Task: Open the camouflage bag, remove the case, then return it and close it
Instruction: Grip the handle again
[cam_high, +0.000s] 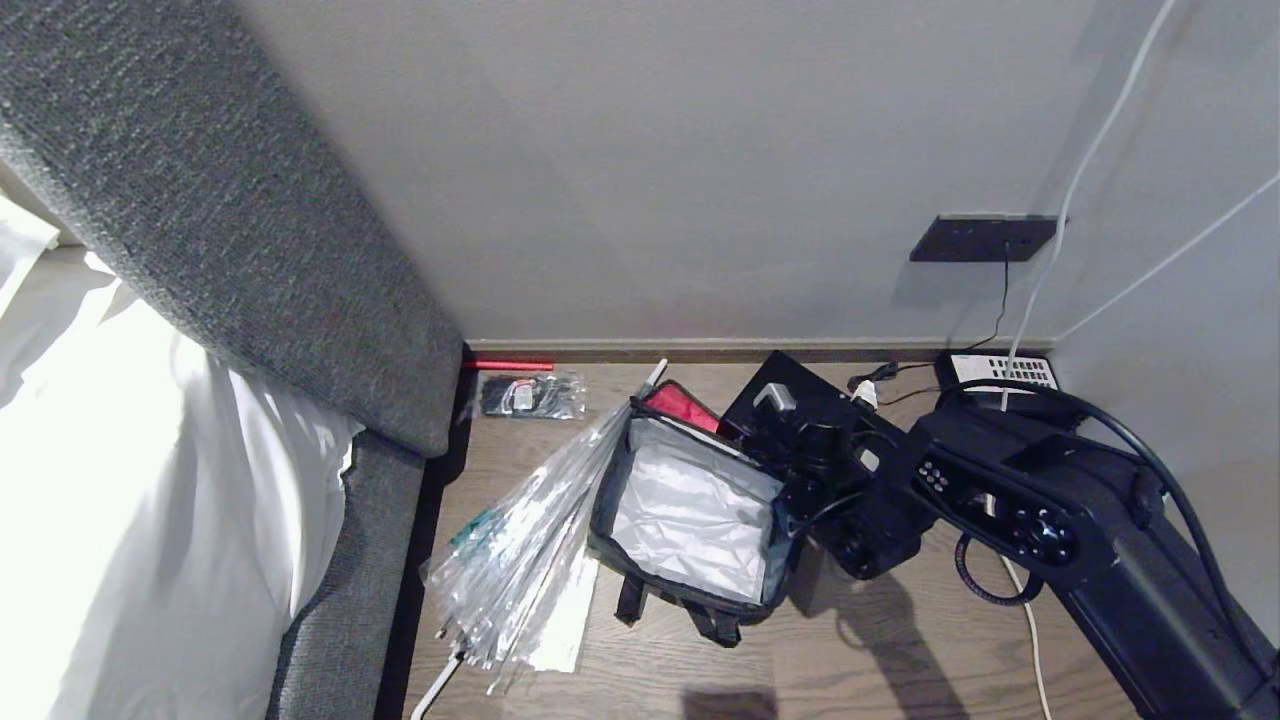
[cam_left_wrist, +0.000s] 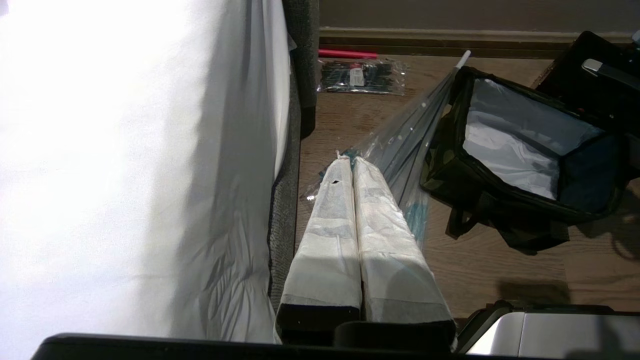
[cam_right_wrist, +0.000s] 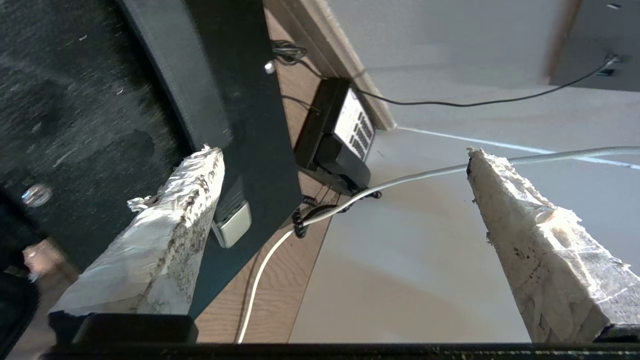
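Note:
The camouflage bag (cam_high: 690, 510) stands open on the wooden floor, its silvery lining bare and nothing visible inside; the left wrist view shows its camouflage side (cam_left_wrist: 440, 160). A flat black case (cam_high: 790, 400) with a silver clasp (cam_right_wrist: 232, 225) lies just behind the bag, to its right. My right arm (cam_high: 1000, 500) reaches in from the right to the bag's right rim. The right gripper (cam_right_wrist: 345, 160) is open and empty, one finger (cam_right_wrist: 165, 235) over the black case. My left gripper (cam_left_wrist: 351, 162) hangs shut and empty beside the bed.
A plastic-wrapped umbrella (cam_high: 520, 540) lies against the bag's left side. Something flat and red (cam_high: 680, 405) shows behind the bag. A packet of black ties (cam_high: 530, 395), a desk phone (cam_high: 1000, 370) and a white cable (cam_right_wrist: 260, 280) are on the floor. The bed (cam_high: 150, 500) fills the left.

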